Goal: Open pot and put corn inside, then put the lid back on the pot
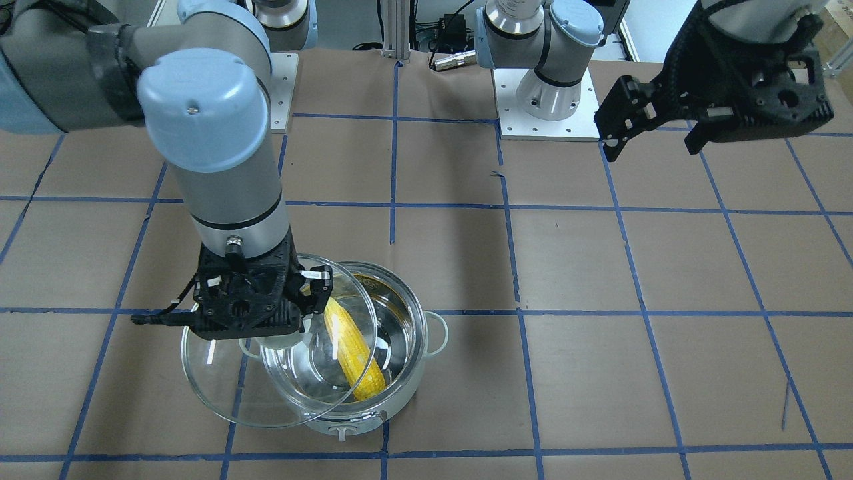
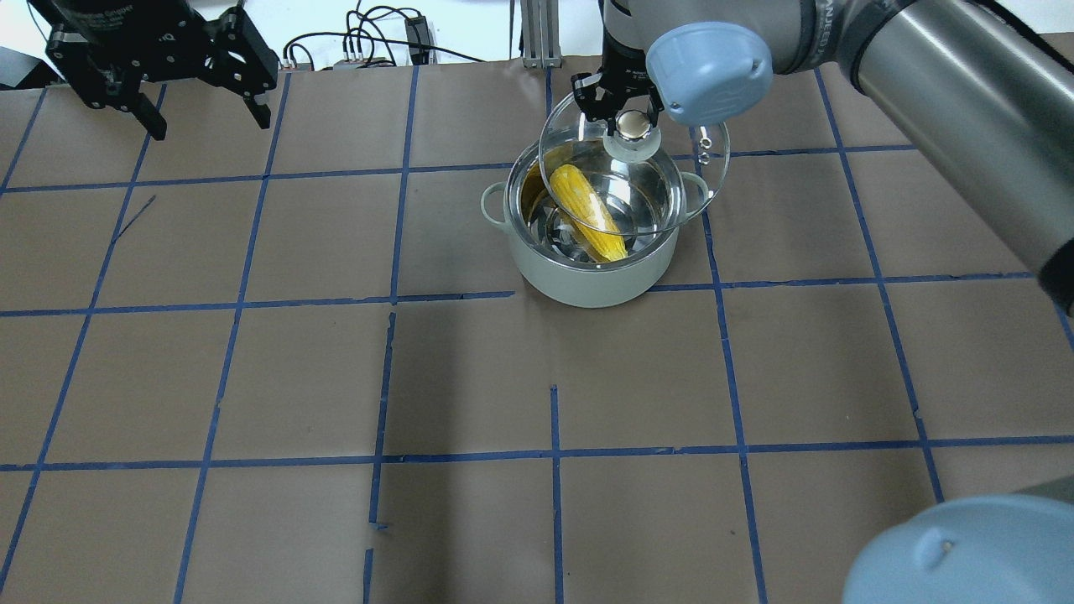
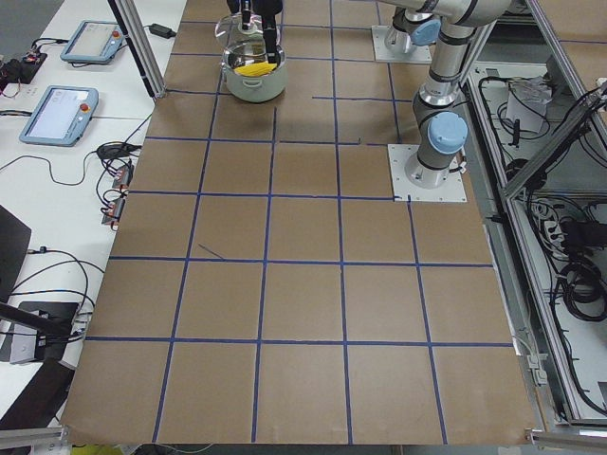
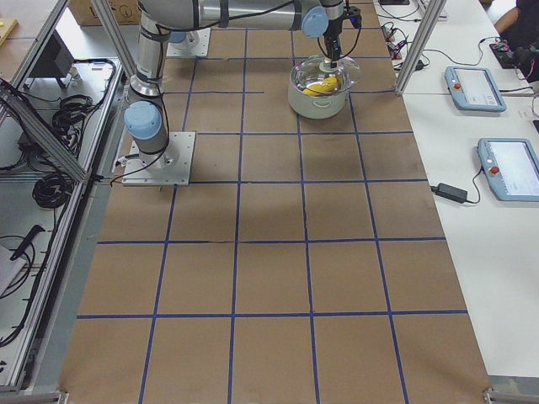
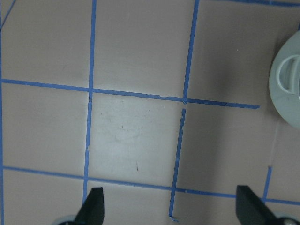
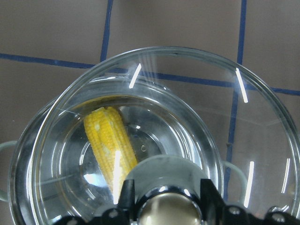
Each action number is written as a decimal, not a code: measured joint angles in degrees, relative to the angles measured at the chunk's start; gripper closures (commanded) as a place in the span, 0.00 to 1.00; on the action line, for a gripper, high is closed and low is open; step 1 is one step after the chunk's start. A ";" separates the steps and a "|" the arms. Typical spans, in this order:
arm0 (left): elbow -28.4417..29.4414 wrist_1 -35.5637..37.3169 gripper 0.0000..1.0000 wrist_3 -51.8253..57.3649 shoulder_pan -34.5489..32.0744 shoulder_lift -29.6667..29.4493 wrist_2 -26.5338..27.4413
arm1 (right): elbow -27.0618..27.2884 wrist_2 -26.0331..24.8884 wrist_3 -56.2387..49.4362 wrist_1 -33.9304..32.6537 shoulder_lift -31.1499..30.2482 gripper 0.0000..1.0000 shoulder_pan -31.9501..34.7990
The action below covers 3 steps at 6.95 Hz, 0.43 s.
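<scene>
The pot stands on the table at the back, right of centre, and also shows in the front view. The corn lies slanted inside it. My right gripper is shut on the knob of the lid and holds it tilted, overlapping the pot's rim but shifted to the pot's far right side. I cannot tell whether the lid touches the rim. My left gripper is open and empty, raised at the far left.
Brown paper with a blue tape grid covers the table. The arms' white base plates and cables lie along the table's robot-side edge. The pot's edge and one loop handle show in the left wrist view.
</scene>
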 measured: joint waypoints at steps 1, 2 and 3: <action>-3.02 2.73 0.00 0.11 0.09 0.18 0.21 | 0.37 1.20 0.05 -0.15 0.23 0.91 0.61; -4.48 3.91 0.00 0.39 0.29 -0.11 0.11 | 0.51 3.12 0.07 -0.14 0.44 0.91 0.93; -4.94 4.42 0.00 0.49 0.41 -0.62 -0.23 | 0.51 4.83 0.08 -0.11 0.80 0.91 1.01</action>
